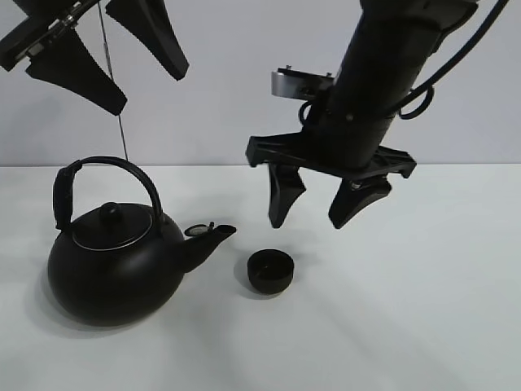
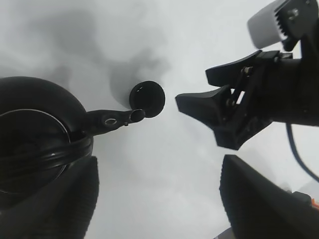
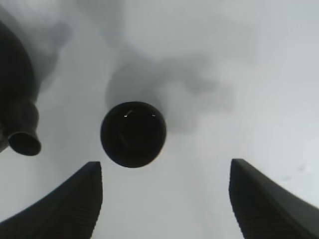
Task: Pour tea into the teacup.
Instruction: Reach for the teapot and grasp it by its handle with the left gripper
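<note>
The small matte black teacup [image 1: 269, 271] stands upright on the white table, just right of the kettle's spout. It also shows in the left wrist view [image 2: 147, 98] and the right wrist view [image 3: 133, 133]. The big black kettle [image 1: 114, 257] sits at the left with its handle up and its spout [image 1: 213, 234] pointing at the cup. My right gripper [image 1: 319, 218] hangs open above and behind the cup, empty. My left gripper [image 1: 145, 85] is open, high above the kettle, empty. No tea is visible.
The white table [image 1: 423, 309] ends at a pale wall behind. A thin cable [image 1: 120, 122] hangs by the left arm. The right arm's body [image 2: 279, 89] crosses the left wrist view.
</note>
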